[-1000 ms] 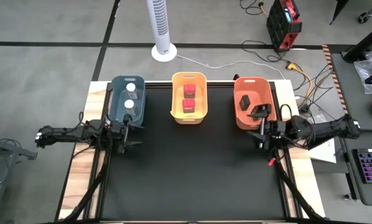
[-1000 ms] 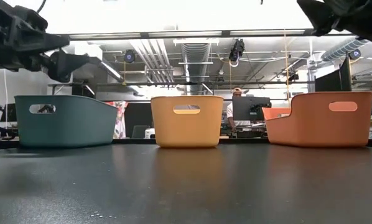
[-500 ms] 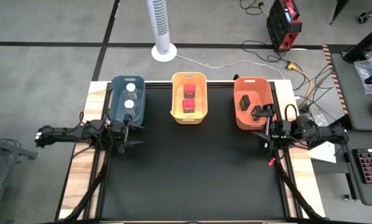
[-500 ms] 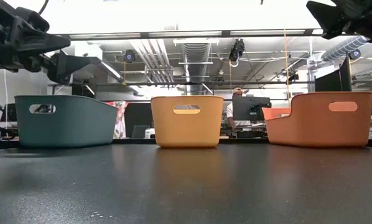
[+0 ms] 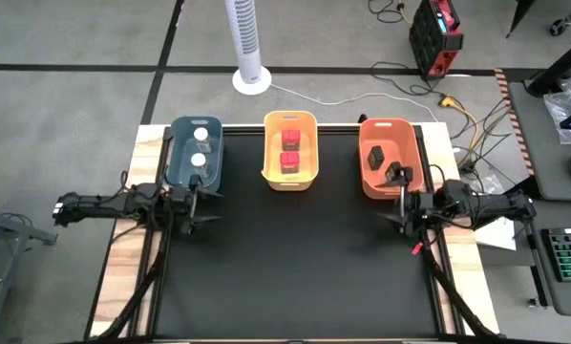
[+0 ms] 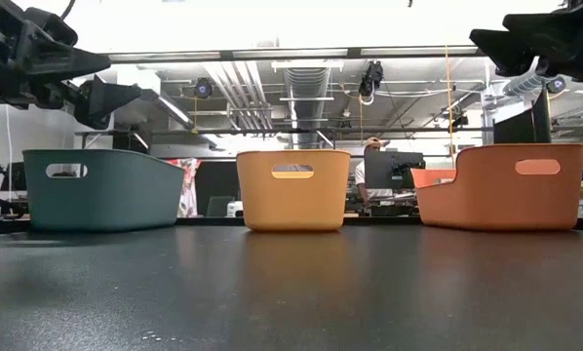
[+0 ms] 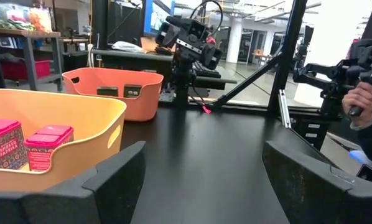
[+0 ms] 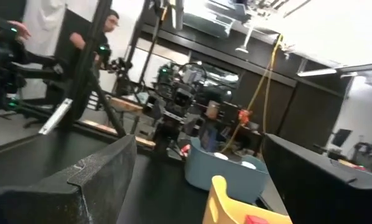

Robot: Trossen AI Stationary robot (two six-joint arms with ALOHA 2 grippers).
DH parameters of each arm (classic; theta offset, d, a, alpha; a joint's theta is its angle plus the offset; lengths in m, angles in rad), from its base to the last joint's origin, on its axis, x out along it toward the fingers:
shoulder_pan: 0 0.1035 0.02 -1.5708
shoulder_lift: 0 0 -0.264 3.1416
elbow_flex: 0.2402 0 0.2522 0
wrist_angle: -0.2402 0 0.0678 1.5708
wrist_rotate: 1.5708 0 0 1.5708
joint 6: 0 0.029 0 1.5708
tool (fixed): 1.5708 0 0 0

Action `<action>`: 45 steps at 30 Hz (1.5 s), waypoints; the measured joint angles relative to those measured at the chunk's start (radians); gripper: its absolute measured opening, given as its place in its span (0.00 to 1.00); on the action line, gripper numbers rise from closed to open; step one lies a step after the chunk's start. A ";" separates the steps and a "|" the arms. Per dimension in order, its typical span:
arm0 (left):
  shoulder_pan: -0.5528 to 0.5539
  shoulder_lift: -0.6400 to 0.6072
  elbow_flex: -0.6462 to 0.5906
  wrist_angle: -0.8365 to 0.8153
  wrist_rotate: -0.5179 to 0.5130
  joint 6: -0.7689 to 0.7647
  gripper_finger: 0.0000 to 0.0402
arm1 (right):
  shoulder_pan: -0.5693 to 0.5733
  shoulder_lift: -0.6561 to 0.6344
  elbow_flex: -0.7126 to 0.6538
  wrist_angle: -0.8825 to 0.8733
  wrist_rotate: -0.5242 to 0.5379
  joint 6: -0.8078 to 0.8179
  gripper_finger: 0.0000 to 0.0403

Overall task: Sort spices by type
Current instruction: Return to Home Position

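Jars sorted, all six binned.
- Three bins are set in a row along the far edge of the black table mat (image 5: 295, 272): blue-grey plastic bin (image 5: 183, 150) at 10 o'clock, yellow plastic bin (image 5: 291, 182) at 12, orange plastic bin (image 5: 391, 128) at 2.
- Two white round-lidded jars (image 5: 201, 135) are held in the blue-grey bin, one at its 12 o'clock end and one mid-bin.
- Two red square-lidded jars (image 5: 290, 161) are stood in the yellow bin, one behind the other along the 12–6 line. In the left wrist view they are seen upright, side by side and just apart.
- Two dark jars (image 5: 378, 155) are kept in the orange bin, one mid-bin and one toward its 5 o'clock corner.
- The left gripper (image 5: 201, 204) is held above the mat at about 9 o'clock, just off the 6 o'clock end of the blue-grey bin. Its fingers are spread wide and it is empty.
- The right gripper (image 5: 396, 207) is held at about 3 o'clock, just off the 6 o'clock end of the orange bin. Its fingers are also spread wide and it is empty.
- Both grippers are pointed inward across the mat at each other. In the low view they are seen above bin-rim level.
- A white tower fan (image 5: 245, 43) is stood on the floor beyond the 12 o'clock edge.
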 joint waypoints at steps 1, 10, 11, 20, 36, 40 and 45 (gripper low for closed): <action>0.000 0.001 0.000 0.000 0.000 0.000 0.76 | 0.000 0.000 0.000 -0.002 0.008 -0.007 0.84; 0.000 0.003 0.000 0.001 0.000 0.000 0.76 | 0.000 0.030 0.000 -0.010 0.031 0.066 0.81; 0.000 0.003 0.000 0.001 0.000 0.000 0.76 | 0.000 0.034 0.000 -0.009 0.032 0.082 0.80; 0.000 -0.026 -0.001 0.005 0.000 0.000 0.76 | 0.000 0.045 0.000 -0.008 0.032 0.227 0.77; 0.000 -0.026 -0.009 0.005 0.000 0.002 0.76 | 0.000 0.046 0.000 -0.008 0.032 0.284 0.79; 0.000 -0.026 -0.010 0.024 -0.001 -0.001 0.76 | 0.000 0.046 0.000 -0.008 0.032 0.284 0.81; 0.000 -0.026 -0.011 0.063 -0.009 0.025 0.76 | 0.000 0.046 0.000 -0.008 0.032 0.285 0.83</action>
